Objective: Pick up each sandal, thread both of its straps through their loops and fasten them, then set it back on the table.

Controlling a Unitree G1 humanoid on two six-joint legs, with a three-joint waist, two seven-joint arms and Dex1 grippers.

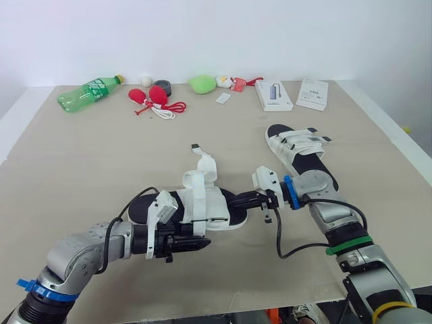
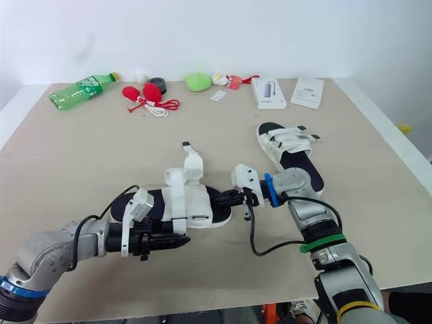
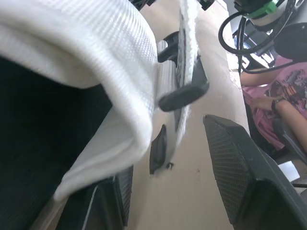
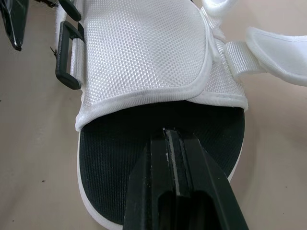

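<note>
From the head camera we saw the near sandal lying flat in the middle of the desk. One white strap stood up loose from it. The far sandal lay further back on the right, well apart, with its straps lying across it. The left tool sat low, just beside the near sandal's closest edge. The right tool met that sandal's right-hand end. A green bottle lay at the far left of the desk.

From the left wrist camera, the left tool's fingers stood spread apart with the sandal's edge between them, gripping nothing. The sandal's white upper loomed close, and a black loop hung at its edge. A person sat beyond the desk.

From the right wrist camera, the right tool's two fingers were pressed together with nothing between them. Their tips lay over the black insole, just short of the white upper.
</note>
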